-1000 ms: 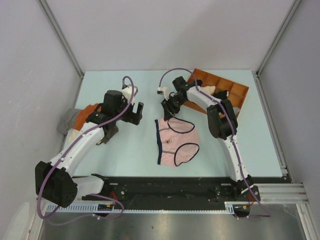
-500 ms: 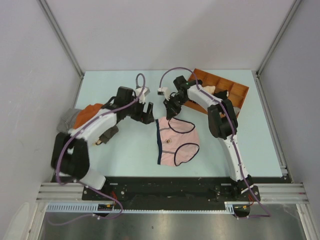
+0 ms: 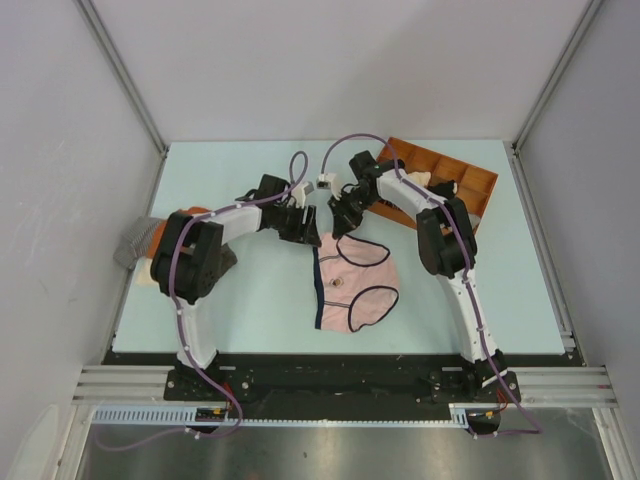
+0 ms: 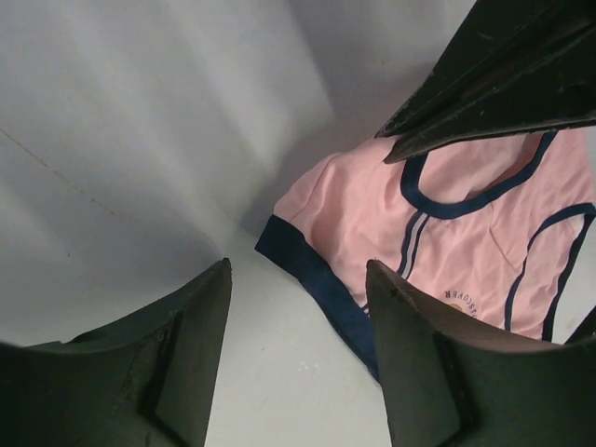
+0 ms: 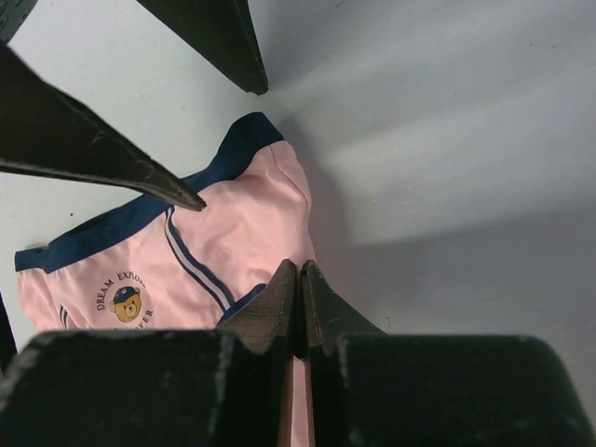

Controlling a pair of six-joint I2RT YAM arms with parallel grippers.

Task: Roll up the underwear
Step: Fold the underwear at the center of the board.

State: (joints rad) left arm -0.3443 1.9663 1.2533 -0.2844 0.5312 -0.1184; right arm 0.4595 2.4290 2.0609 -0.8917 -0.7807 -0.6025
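Inspection of the work surface: the underwear (image 3: 352,285) lay flat near the middle of the table (image 3: 230,300), a little toward 6 o'clock, waistband along its 9 o'clock side and leg openings toward 3 o'clock.

Both arms had reached in to the garment's 12 o'clock edge. The left gripper (image 3: 310,234) stood at the 11 o'clock corner with its fingers (image 4: 196,354) spread well apart. The navy waistband corner lay on the table just ahead of the gap, and nothing was held.

The right gripper (image 3: 338,226), just beside it toward 1 o'clock, had its fingers (image 5: 270,307) pressed together on the far edge of the pink fabric. A strip of that fabric showed between them.

An orange tray (image 3: 470,180) sat at the table's 2 o'clock corner. A pile of cloths (image 3: 138,245) lay at the 9 o'clock edge.
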